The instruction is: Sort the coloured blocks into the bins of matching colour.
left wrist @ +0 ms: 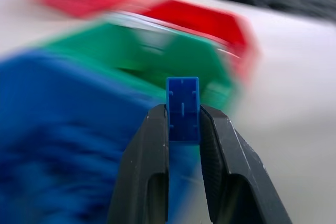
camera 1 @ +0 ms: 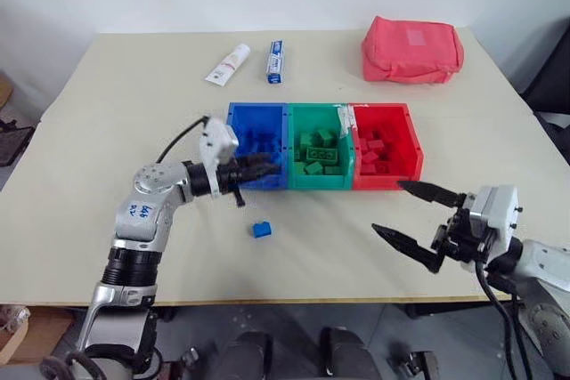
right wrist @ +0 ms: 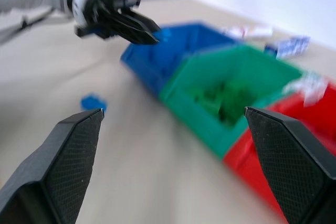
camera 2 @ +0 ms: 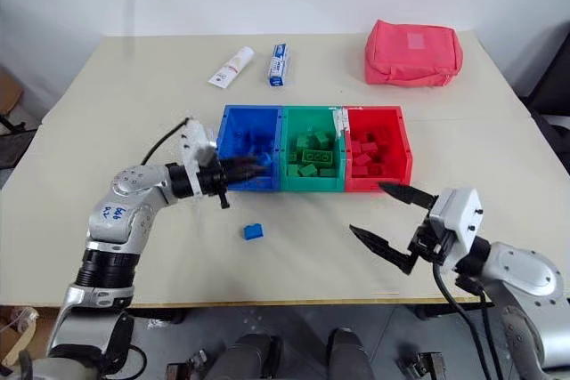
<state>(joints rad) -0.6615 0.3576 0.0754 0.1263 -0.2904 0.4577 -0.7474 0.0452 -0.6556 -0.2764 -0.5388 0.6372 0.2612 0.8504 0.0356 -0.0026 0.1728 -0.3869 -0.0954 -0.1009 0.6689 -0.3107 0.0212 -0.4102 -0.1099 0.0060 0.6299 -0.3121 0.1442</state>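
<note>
A small blue studded plastic brick (left wrist: 182, 109) is clamped in the left pincer (camera 1: 258, 166) at the blue open-topped plastic bin's (camera 1: 239, 119) near rim. The right pincer (camera 1: 417, 215) is held wide open, empty, just before the red bin (camera 1: 411, 144). A second blue brick (camera 1: 262, 230) is seen on the beige tabletop (camera 1: 134, 95), near the blue bin.

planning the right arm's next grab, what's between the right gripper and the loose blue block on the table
Only bare tabletop lies between the open right gripper and the blue block, as the left eye view shows.

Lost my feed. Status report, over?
Left pincer shut on blue block, at blue bin. Right pincer open, empty. One blue block on table. Path clear.
</note>
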